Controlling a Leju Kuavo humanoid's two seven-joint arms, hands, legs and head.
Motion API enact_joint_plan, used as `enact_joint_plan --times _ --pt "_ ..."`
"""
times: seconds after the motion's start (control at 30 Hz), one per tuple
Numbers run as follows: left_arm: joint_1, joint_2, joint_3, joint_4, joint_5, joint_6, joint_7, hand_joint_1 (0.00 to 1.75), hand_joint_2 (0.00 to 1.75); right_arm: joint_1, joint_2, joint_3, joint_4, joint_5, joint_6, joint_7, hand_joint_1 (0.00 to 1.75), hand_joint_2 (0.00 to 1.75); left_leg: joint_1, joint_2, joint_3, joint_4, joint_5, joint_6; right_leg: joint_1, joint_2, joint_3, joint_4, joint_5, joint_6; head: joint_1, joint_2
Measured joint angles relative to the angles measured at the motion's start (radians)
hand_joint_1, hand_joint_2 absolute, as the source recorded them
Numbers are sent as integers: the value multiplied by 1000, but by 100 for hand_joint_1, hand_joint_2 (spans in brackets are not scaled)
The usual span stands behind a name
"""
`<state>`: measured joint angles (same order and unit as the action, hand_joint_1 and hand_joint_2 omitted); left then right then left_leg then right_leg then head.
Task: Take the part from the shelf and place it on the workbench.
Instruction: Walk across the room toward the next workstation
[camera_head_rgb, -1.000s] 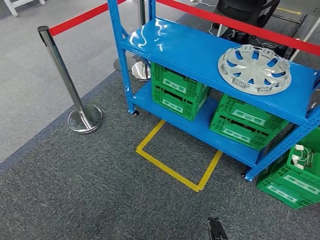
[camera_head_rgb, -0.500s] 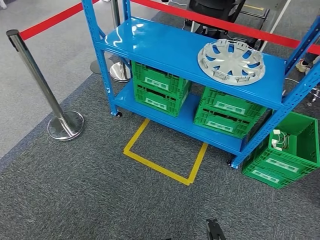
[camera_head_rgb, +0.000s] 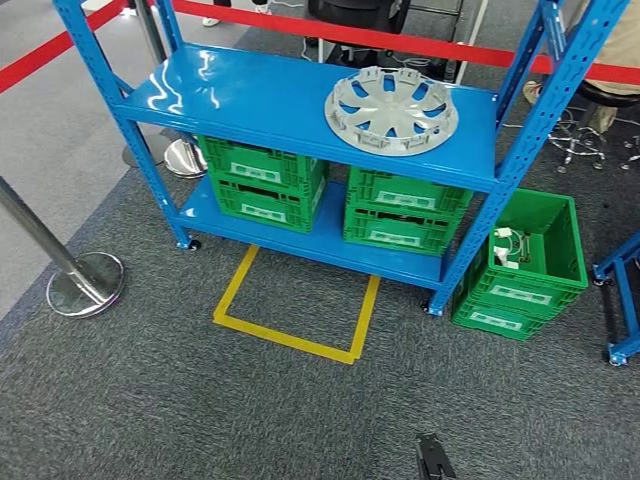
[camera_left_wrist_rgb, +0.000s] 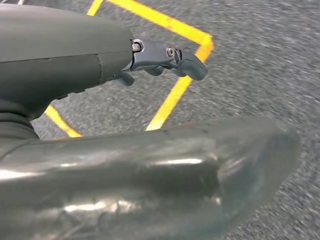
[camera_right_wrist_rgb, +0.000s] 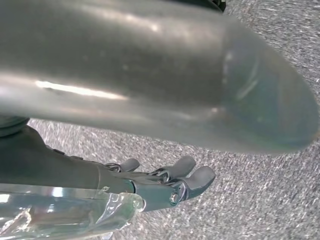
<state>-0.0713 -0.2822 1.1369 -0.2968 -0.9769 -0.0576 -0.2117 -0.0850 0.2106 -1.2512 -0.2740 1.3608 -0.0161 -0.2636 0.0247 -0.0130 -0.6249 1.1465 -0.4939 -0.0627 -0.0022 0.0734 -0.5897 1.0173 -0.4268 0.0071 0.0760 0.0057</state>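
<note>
The part is a silver wheel cover (camera_head_rgb: 391, 110) lying flat on the top board of the blue shelf (camera_head_rgb: 249, 95), toward its right end, in the head view. My left hand (camera_left_wrist_rgb: 151, 55) hangs over the grey carpet beside a corner of yellow floor tape, its fingers stretched out and holding nothing. My right hand (camera_right_wrist_rgb: 158, 185) also hangs above the carpet with its fingers straight and apart, and it holds nothing. Both hands are far from the shelf.
Four green crates (camera_head_rgb: 260, 180) (camera_head_rgb: 404, 210) sit on the shelf's lower board. Another green crate (camera_head_rgb: 528, 265) with white pieces stands on the floor at the right. A yellow taped square (camera_head_rgb: 294, 310) marks the floor before the shelf. A steel post (camera_head_rgb: 75, 275) stands left; a red barrier band (camera_head_rgb: 362, 38) runs behind.
The camera has turned: the whole scene slid left and the shelf now sits centred and squarer. A blue frame at the right came into view. The wheel cover has not moved.
</note>
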Motion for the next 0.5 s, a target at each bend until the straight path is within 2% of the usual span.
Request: enact_joint_plan --times 0.03,0.1,0.17,0.2,0.23,0.27,0.3,0.33,0.37,0.4,0.43,0.47,0.5 --pt "0 -1 0 0 -1 0 0 0 0 -1 0 0 0 -1 1 0 0 0 4 -19 30 -67 24 -1 -1 12 -3 6 -2 6 -1 0" --pt "-2 -2 1 0 -1 0 0 0 0 -1 0 0 0 -2 2 0 0 0 8 -47 62 -137 36 5 -2 32 -12 13 -3 18 -3 0" --pt "-4 -3 1 0 -1 0 0 0 0 4 0 0 0 -2 2 1 0 0 5 -38 64 -142 33 22 -4 44 -20 10 -1 28 -2 0" --pt "-4 -4 1 0 -1 0 0 0 0 8 0 0 0 -2 2 1 0 0 5 -30 64 -143 34 30 -4 33 -23 13 -3 32 -1 0" --pt "-5 -4 1 0 -1 0 0 0 0 10 0 0 0 -2 2 1 0 0 6 -21 65 -144 35 37 -4 12 -32 30 -15 37 3 0" --pt "-4 -4 1 0 -1 0 0 0 0 9 0 0 0 -2 2 1 0 0 7 -12 65 -145 36 43 -3 -14 -49 69 -39 40 7 0" --pt "-3 -4 2 0 -2 0 0 0 0 7 0 0 0 -2 2 2 0 0 6 -1 65 -145 35 46 -1 -42 -77 129 -72 44 12 0" --pt "-1 -3 2 0 -3 0 0 0 0 5 0 0 0 -2 2 2 0 0 5 11 65 -145 34 48 -2 -56 -111 199 -106 46 15 0" --pt "0 -3 2 0 -4 0 0 0 0 3 0 0 0 -2 2 2 0 0 5 23 66 -144 33 49 -3 -62 -140 260 -129 48 16 0" --pt "1 -3 2 0 -6 0 0 0 0 3 0 0 0 -2 2 3 0 0 4 35 67 -144 31 49 -3 -65 -156 292 -134 48 16 0" --pt "1 -3 2 0 -8 0 0 0 0 4 0 0 0 -2 2 4 0 0 4 45 69 -144 29 49 -4 -66 -151 285 -120 47 16 0" --pt "1 -4 2 0 -9 0 0 0 0 5 0 0 0 -2 2 5 0 0 4 54 73 -144 27 47 -3 -71 -127 239 -90 45 17 0" --pt "0 -4 2 0 -10 0 0 0 0 6 0 0 0 -3 2 6 0 0 4 62 78 -144 23 44 -2 -85 -90 169 -54 41 18 0"
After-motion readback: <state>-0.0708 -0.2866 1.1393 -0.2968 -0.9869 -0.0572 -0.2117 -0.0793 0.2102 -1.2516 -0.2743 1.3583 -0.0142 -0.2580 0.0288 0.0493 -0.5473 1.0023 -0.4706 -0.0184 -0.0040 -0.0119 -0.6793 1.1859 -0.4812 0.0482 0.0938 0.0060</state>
